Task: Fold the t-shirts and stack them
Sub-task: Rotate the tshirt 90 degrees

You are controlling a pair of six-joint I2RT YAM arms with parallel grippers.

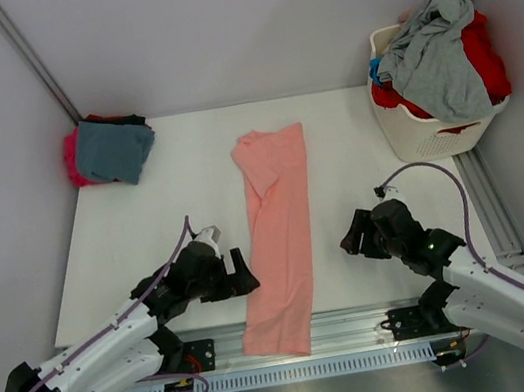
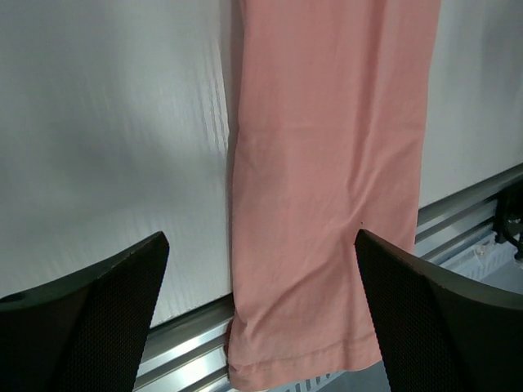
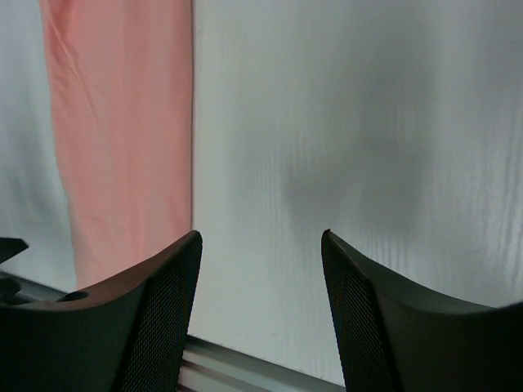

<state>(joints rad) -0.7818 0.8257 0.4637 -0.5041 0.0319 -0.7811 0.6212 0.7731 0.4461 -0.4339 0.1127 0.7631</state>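
A salmon-pink t-shirt (image 1: 280, 233) lies folded into a long narrow strip down the middle of the table, its hem hanging over the near edge (image 2: 319, 343). My left gripper (image 1: 242, 283) sits just left of the strip's lower part, open and empty, with the cloth showing between its fingers (image 2: 98, 318). My right gripper (image 1: 353, 239) is open and empty over bare table, right of the strip (image 3: 122, 147). A stack of folded t-shirts (image 1: 110, 150), teal on magenta and black, lies at the far left corner. More t-shirts (image 1: 441, 58), grey and red, fill the basket.
A white slotted laundry basket (image 1: 424, 135) stands at the far right corner. The metal rail (image 1: 365, 320) runs along the near table edge. Grey walls close in the left, back and right.
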